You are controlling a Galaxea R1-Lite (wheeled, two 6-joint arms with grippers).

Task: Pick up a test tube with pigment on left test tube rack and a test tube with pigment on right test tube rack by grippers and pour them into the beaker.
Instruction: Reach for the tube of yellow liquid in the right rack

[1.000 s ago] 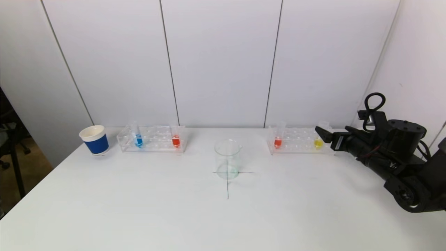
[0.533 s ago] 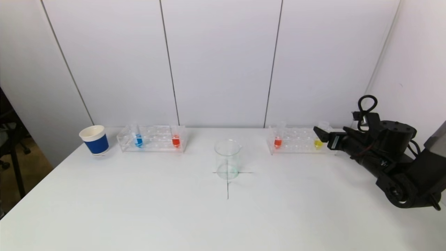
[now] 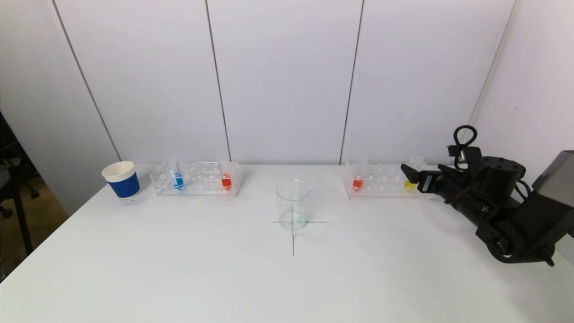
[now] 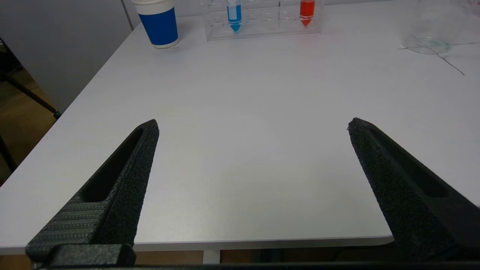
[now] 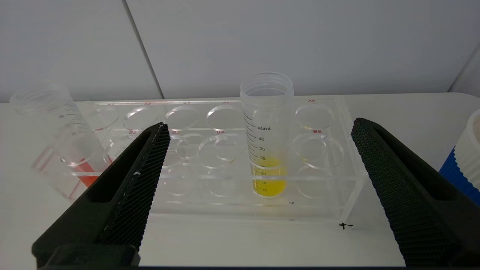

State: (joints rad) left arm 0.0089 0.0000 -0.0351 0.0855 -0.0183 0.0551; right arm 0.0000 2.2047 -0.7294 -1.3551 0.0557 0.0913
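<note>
The left test tube rack [image 3: 195,179] holds a blue-pigment tube [image 3: 178,179] and a red-pigment tube [image 3: 226,179]. The right test tube rack [image 3: 381,180] holds a red tube [image 3: 357,181] and a yellow tube [image 3: 410,182]. The empty glass beaker [image 3: 293,205] stands between the racks on a drawn cross. My right gripper [image 3: 410,172] is open just in front of the yellow tube [image 5: 267,135], its fingers [image 5: 142,176] spread wider than the tube and apart from it. My left gripper [image 4: 253,121] is open and empty over the table's near left edge, far from the blue tube [image 4: 234,15].
A blue-and-white paper cup [image 3: 122,179] stands left of the left rack. Another blue cup [image 5: 465,157] shows beside the right rack's end in the right wrist view. The white wall rises directly behind both racks.
My right arm has reached farther toward the right rack, bringing its open gripper closer to the yellow tube. Nothing else has moved.
</note>
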